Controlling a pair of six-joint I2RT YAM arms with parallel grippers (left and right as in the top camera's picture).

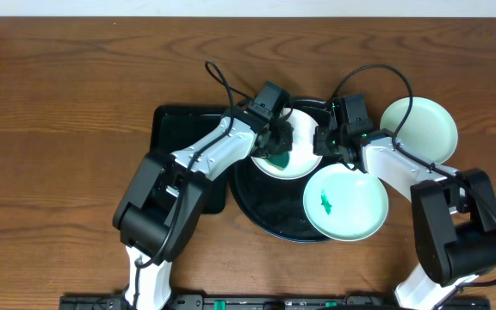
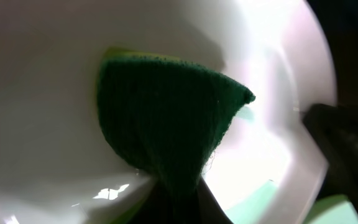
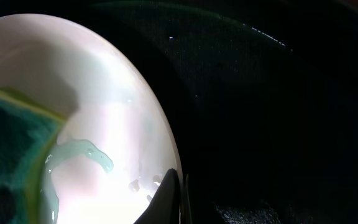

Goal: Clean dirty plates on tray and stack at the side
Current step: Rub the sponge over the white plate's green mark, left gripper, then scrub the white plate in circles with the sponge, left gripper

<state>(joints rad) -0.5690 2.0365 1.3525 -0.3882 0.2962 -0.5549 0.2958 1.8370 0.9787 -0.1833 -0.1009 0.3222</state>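
Your left gripper (image 1: 275, 148) clamps the sponge (image 2: 166, 124) tilted down into the plate (image 1: 301, 142), while the right gripper (image 1: 323, 143) pinches its rim.

Brown wood table (image 1: 58, 103), grain running left to right. Directly on it: rectangular tray (image 1: 172, 129) left of centre. Round tray (image 1: 269, 215) against its right side. One pale plate (image 1: 420, 127) just right of round tray.

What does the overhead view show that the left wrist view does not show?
Only overhead: the whole round black tray, a second plate with its green smear, and a third plate on the table. Only left wrist: the yellow edge of the sponge, close up. Both: the green sponge pressed on the white plate.
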